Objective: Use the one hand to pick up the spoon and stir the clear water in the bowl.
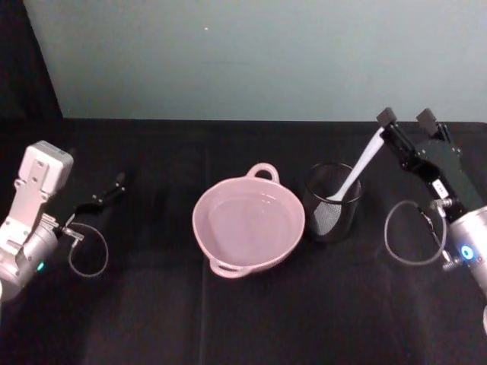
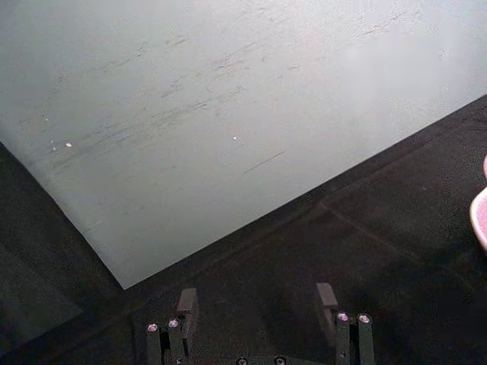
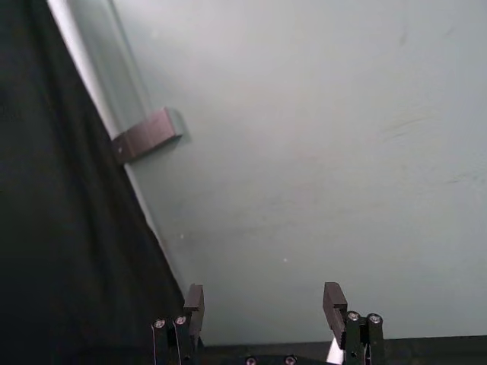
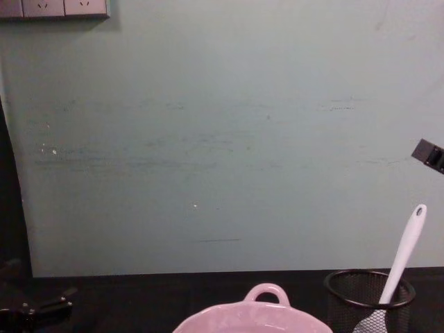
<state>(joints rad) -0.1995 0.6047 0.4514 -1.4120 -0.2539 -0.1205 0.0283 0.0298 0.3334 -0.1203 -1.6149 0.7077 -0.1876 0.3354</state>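
Right gripper (image 1: 407,116) is the hand I'm working with: its two flat fingers stand apart with nothing between them, raised off the table at the far right, just beside the top of the spoon (image 1: 358,173). The spoon stands head-down in the black wire-mesh cup (image 1: 332,202), its long handle leaning up and away toward the right, so the holed end lies almost against the gripper's inner finger. From the chest view the handle (image 4: 404,252) rises well clear of the cup rim, with the fingertip higher up and to the right. I judge the gripper needs to come down and slightly left to straddle that slanted handle. The pink bowl (image 1: 228,255) sits just left of the cup. My left gripper (image 2: 259,298) is parked at the far left, open and empty.
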